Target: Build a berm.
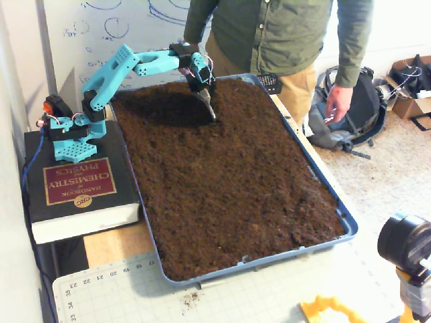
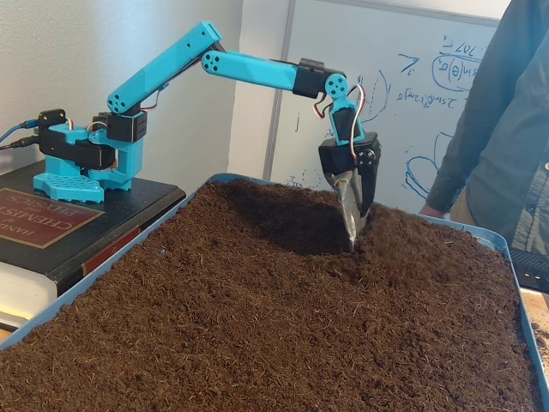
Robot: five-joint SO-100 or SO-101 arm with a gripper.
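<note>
1 blue arm was seen in both fixed views, mounted on a thick book at the tray's far left corner and stretched out over the soil. The hand was pointed down, its blade touching the soil near the tray's far end; in a fixed view it appeared at. The hand held a grey trowel-like blade, though its tip was partly lost against the dark soil.

The berm was found as a low raised hump of loose brown soil just to the right of the hand in a fixed view, running toward the tray's far right side; in the higher fixed view it lay at, hard to tell apart from the bed around it. A darker, shadowed hollow was seen to the left of the hand.

The blue tray was filled nearly to its rim with soil. A person in a green shirt was standing behind the tray's far end, 1 arm hanging at the side.
</note>
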